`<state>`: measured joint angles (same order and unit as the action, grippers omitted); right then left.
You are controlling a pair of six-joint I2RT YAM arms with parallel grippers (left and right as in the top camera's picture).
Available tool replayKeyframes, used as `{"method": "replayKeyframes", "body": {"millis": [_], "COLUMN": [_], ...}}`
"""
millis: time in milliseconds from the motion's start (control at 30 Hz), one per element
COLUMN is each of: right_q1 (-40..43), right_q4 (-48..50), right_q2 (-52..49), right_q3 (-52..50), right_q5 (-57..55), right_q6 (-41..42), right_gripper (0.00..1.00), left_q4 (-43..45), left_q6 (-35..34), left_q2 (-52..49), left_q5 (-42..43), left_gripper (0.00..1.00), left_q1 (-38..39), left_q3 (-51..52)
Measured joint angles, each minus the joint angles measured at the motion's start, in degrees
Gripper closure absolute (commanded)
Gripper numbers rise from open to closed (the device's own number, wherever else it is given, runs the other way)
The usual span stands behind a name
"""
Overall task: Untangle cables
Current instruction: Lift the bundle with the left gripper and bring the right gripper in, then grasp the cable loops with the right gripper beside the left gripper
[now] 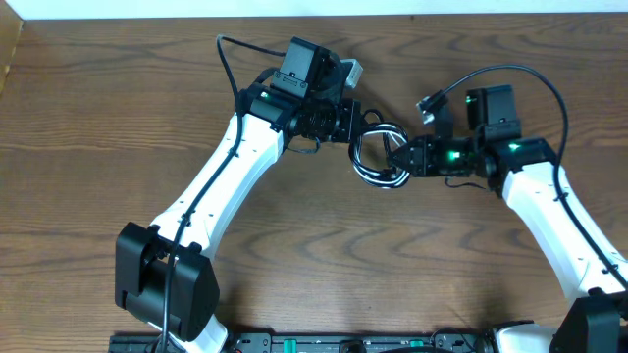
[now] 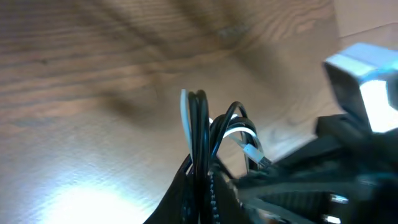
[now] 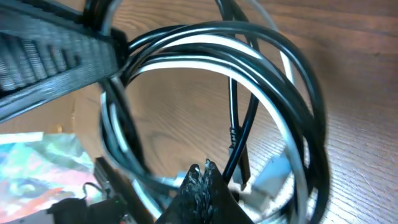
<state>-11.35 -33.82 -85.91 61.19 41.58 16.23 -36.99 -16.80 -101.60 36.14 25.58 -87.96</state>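
The cables (image 1: 376,159) are a coiled bundle of thin black and white cords at the table's middle, between my two grippers. My left gripper (image 1: 358,129) is shut on the bundle's upper left part. In the left wrist view the cords (image 2: 199,124) rise out of the closed jaws (image 2: 202,186), and a white plug end (image 2: 252,149) shows beside them. My right gripper (image 1: 397,157) reaches the coil from the right. In the right wrist view its fingertips (image 3: 202,169) are pressed together inside the loop of cords (image 3: 205,56). I see no cord between them. A light grey plug (image 3: 273,175) lies beside them.
The wooden table (image 1: 324,255) ends at a pale wall along the far edge (image 1: 314,8). A cardboard edge (image 1: 8,49) sits at the far left corner. The right arm's own thick black cable (image 1: 535,78) arcs above its wrist. The left finger (image 3: 56,56) crosses the right wrist view.
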Motion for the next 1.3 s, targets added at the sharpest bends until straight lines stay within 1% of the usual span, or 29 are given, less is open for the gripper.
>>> {"method": "replayKeyframes", "body": {"millis": [167, 300, 433, 500, 533, 667, 767, 867, 933, 1067, 1167, 1300], "right_q1": [-2.34, -3.58, -4.0, -4.0, -4.0, -3.78, -2.32, -0.48, 0.35, 0.74, 0.61, 0.13], "right_q4": [0.24, 1.55, 3.98, 4.7, 4.9, 4.9, 3.91, 2.34, 1.51, 1.18, 1.53, 5.07], "right_q2": [0.0, 0.0, 0.0, 0.0, 0.0, 0.39, 2.64, 7.26, 10.71, 13.84, 12.94, 8.81], "right_q3": [0.0, 0.0, 0.0, 0.0, 0.0, 0.0, 0.0, 0.0, 0.0, 0.42, 0.55, 0.55], "right_q5": [-8.83, -16.68, -20.13, -20.81, -20.79, -19.65, -17.33, -15.58, -14.95, -13.92, -13.46, -12.87], "right_q6": [4.72, 9.62, 11.78, 12.31, 12.59, 12.87, 12.79, 12.31, 12.31, 15.61, 19.74, 26.21], "right_gripper": [0.99, 0.99, 0.98, 0.95, 0.91, 0.81, 0.71, 0.67, 0.64, 0.54, 0.48, 0.46], "left_q4": [0.04, 0.2, 0.24, 0.22, 0.24, 0.2, 0.17, 0.17, 0.2, 0.52, 1.2, 1.53], "left_q6": [-1.46, -3.26, -4.85, -5.46, -5.6, -5.73, -5.62, -3.61, -1.11, 4.87, 9.05, 15.08], "left_q2": [0.0, 0.0, 0.0, 0.0, 0.0, 0.0, 0.0, 0.0, 0.0, 0.0, 0.0, 0.0], "left_q5": [6.14, 12.59, 17.77, 19.32, 19.52, 17.42, 12.15, 5.46, 2.38, -0.68, -0.98, 0.46], "left_gripper": [0.93, 0.93, 0.93, 0.93, 0.93, 0.92, 0.93, 0.93, 0.92, 0.92, 0.93, 0.93], "left_q1": [0.0, 0.0, 0.0, 0.0, 0.02, 0.02, 0.02, 0.0, 0.0, 0.0, 0.0, 0.0], "left_q3": [0.0, 0.0, 0.0, 0.0, 0.0, 0.0, 0.0, 0.0, 0.0, 0.0, 0.0, 0.0]}}
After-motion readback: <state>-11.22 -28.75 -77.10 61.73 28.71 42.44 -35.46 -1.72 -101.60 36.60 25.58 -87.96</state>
